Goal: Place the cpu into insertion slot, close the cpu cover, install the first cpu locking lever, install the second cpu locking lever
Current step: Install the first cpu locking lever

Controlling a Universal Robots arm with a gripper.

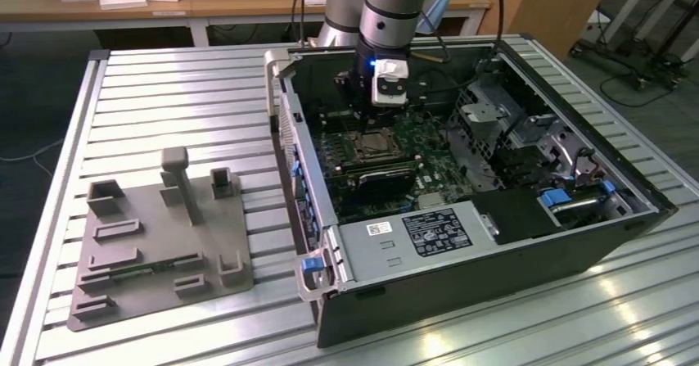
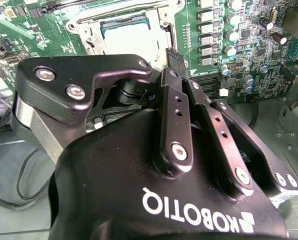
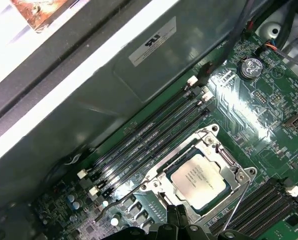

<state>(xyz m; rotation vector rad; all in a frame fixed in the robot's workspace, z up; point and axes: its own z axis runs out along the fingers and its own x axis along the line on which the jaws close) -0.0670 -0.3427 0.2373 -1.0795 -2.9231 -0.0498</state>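
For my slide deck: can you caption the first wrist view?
Gripper hovering beside the chip, which sits on the green board with its metal cover down around it.

arm (image 1: pixel 388 10) vert., wrist (image 1: pixel 379 78) pointing down — gripper (image 2: pixel 172 56) closed tight.

Silvery cpu (image 3: pixel 201 179) flat, framed by lowered cpu cover (image 3: pixel 175 159).
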